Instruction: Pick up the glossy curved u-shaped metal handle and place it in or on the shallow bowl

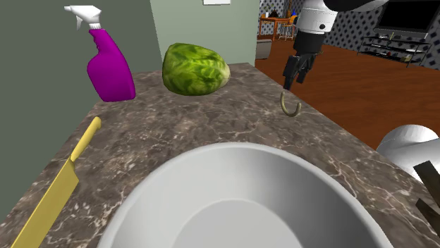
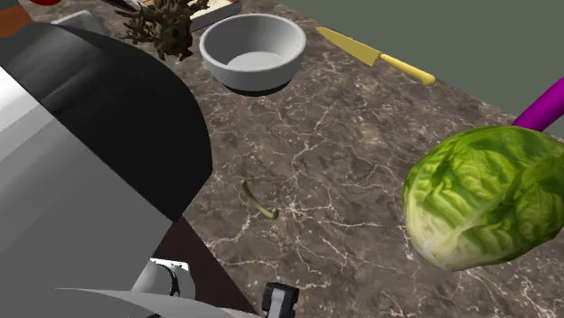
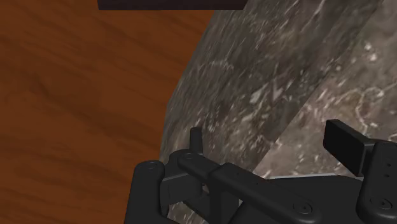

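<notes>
The small olive-toned U-shaped handle [image 1: 290, 106] lies flat on the dark marble counter [image 1: 211, 120], close to the edge by the wooden floor. It also lies on the counter in the second exterior view, handle [image 2: 258, 202]. My black gripper [image 1: 295, 79] hangs a short way above the handle, pointing down, fingers apart and empty. In the wrist view the gripper [image 3: 270, 141] is open over the counter's edge. The shallow grey-white bowl [image 1: 240, 204] stands nearest the shoulder camera, well away from the handle; bowl [image 2: 253, 50].
A green lettuce head [image 1: 195, 68] and a purple spray bottle [image 1: 109, 67] stand at the counter's far side. A yellow knife [image 1: 60, 187] lies along the shoulder view's left edge. Wooden floor [image 3: 76, 114] drops off beside the counter. A dried plant [image 2: 163, 27] sits beside the bowl.
</notes>
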`<state>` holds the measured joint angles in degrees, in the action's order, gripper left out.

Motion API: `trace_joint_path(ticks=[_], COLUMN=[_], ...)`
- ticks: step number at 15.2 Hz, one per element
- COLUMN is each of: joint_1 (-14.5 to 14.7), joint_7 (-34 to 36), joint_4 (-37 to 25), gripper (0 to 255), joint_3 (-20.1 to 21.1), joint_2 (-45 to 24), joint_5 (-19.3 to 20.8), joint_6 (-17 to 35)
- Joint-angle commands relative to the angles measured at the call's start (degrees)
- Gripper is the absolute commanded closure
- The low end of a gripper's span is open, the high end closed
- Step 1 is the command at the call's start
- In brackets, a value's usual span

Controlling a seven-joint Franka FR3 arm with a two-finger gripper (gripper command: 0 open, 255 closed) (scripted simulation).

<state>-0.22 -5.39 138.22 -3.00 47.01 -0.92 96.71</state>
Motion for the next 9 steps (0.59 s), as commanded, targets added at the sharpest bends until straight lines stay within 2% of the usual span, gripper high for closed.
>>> trace_joint_path(ticks=[1,9], joint_1=[0.0,-1.67], joint_7=[0.0,22.47], joint_4=[0.0,-3.88], gripper=[0,0], joint_3=[0.0,11.74], joint_2=[0.0,2.85], joint_5=[0.0,-8.22], joint_6=[0.0,-12.43])
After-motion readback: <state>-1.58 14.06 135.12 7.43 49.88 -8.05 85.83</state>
